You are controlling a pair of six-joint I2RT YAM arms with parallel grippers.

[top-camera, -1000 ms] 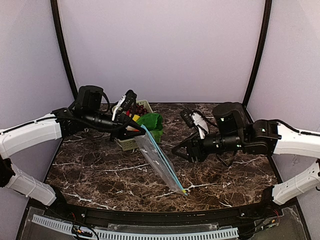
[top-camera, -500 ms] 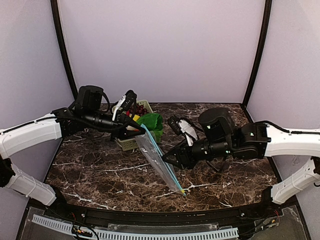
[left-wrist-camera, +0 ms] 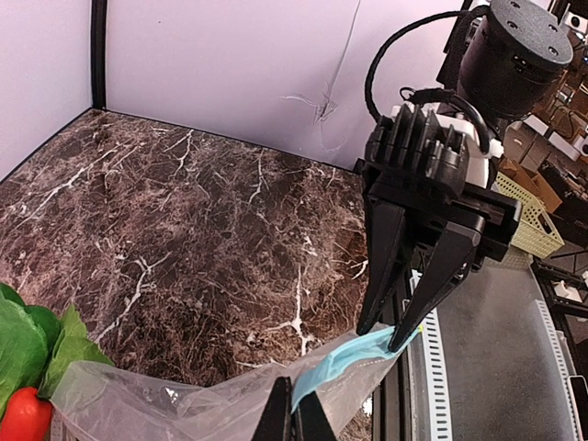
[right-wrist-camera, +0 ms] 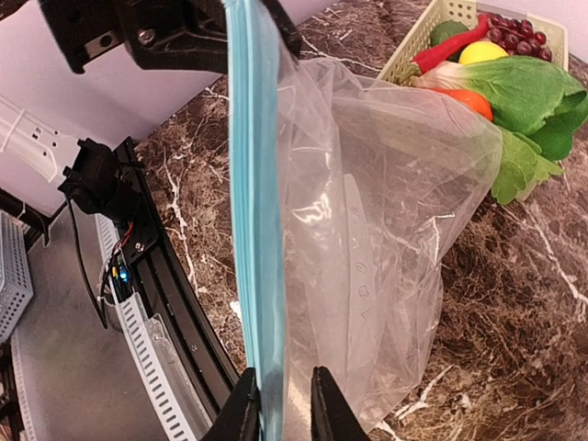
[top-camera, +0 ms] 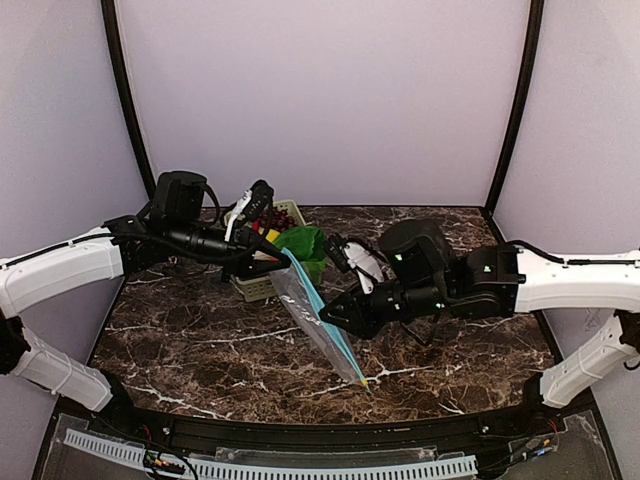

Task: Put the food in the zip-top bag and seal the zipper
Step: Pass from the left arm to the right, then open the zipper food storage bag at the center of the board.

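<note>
Left gripper (left-wrist-camera: 294,415) is clamped on the zipper's (right-wrist-camera: 253,184) far end, with the empty zip-top bag (right-wrist-camera: 386,211) hanging toward the near edge. My right gripper (right-wrist-camera: 278,404) straddles the strip (gripping or not, I cannot tell); I'd close it on the whole strip next

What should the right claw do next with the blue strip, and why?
Probably close on the zipper: the right gripper has a finger on each side of it with a gap showing, the left gripper pinches the far end, and the zip-top bag looks empty.
</note>
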